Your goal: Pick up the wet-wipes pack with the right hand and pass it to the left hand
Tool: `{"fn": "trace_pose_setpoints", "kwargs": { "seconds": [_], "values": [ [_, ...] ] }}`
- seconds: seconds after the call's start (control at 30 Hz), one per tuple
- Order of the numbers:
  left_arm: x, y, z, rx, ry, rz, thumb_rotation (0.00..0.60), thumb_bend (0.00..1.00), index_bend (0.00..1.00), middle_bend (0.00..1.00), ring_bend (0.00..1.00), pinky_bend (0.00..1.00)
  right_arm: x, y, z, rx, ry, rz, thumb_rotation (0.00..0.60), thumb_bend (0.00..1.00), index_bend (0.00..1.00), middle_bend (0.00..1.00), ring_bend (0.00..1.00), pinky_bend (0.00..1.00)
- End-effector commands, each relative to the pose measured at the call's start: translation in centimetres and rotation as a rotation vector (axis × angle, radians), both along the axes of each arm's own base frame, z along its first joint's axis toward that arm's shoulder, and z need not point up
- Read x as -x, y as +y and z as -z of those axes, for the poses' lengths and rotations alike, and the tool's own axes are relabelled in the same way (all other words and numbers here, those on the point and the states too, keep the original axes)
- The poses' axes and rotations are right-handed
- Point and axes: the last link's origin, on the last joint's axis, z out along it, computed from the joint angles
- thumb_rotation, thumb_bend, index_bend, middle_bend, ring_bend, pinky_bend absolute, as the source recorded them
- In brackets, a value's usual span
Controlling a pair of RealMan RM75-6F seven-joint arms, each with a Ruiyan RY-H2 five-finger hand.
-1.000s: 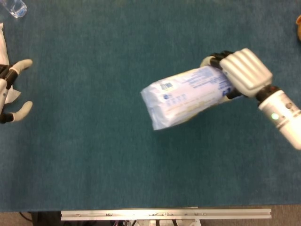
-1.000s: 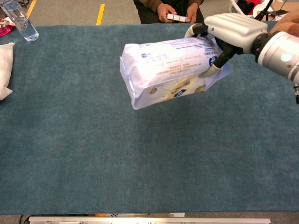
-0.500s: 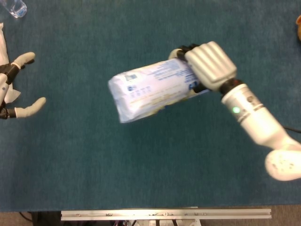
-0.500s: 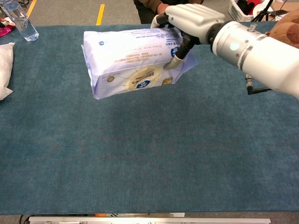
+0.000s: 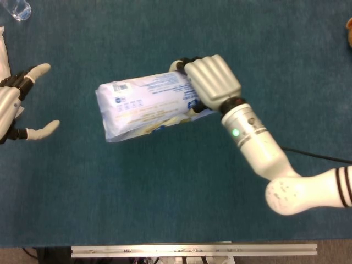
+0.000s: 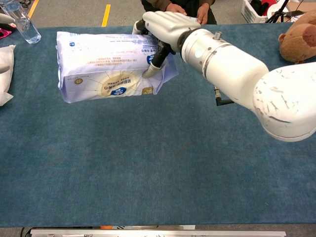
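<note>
The wet-wipes pack (image 5: 144, 104) (image 6: 106, 66) is a white and pale-blue soft pack with printed text, held in the air above the blue table. My right hand (image 5: 212, 82) (image 6: 162, 27) grips its right end, fingers on its far side and thumb on its near side. My left hand (image 5: 16, 104) is at the far left edge of the head view, fingers spread apart and empty, a clear gap away from the pack's left end. In the chest view only a sliver of it shows at the left edge.
A clear plastic bottle (image 6: 22, 22) stands at the table's far left corner. A white soft bag (image 6: 5, 74) lies at the left edge. A brown plush toy (image 6: 298, 37) sits at the far right. A seated person (image 6: 185, 7) is behind the table.
My right arm has carried the pack steadily leftward across the table toward the left hand. The left hand has shifted slightly inward with its fingers still spread.
</note>
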Motion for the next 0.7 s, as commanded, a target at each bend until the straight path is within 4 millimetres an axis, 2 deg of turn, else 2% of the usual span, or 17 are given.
{"fn": "trace_pose_setpoints", "kwargs": {
  "seconds": [0.03, 0.33, 0.7],
  "values": [
    [-0.1, 0.0, 0.1, 0.007, 0.005, 0.001, 0.408, 0.24, 0.01, 0.07, 0.09, 0.18, -1.4, 0.1, 0.6, 0.001, 0.011, 0.000, 0.600, 0.25, 0.63, 0.57, 0.65, 0.73],
    [-0.6, 0.3, -0.2, 0.007, 0.001, 0.002, 0.405, 0.23, 0.01, 0.06, 0.09, 0.18, -3.3, 0.0, 2.0, 0.017, 0.036, 0.026, 0.600, 0.25, 0.63, 0.57, 0.65, 0.73],
    [-1.0, 0.1, 0.3, 0.004, 0.026, 0.002, 0.401, 0.23, 0.01, 0.06, 0.08, 0.18, -4.4, -0.7, 2.9, 0.016, 0.044, 0.099, 0.600, 0.25, 0.63, 0.57, 0.65, 0.73]
  ]
}}
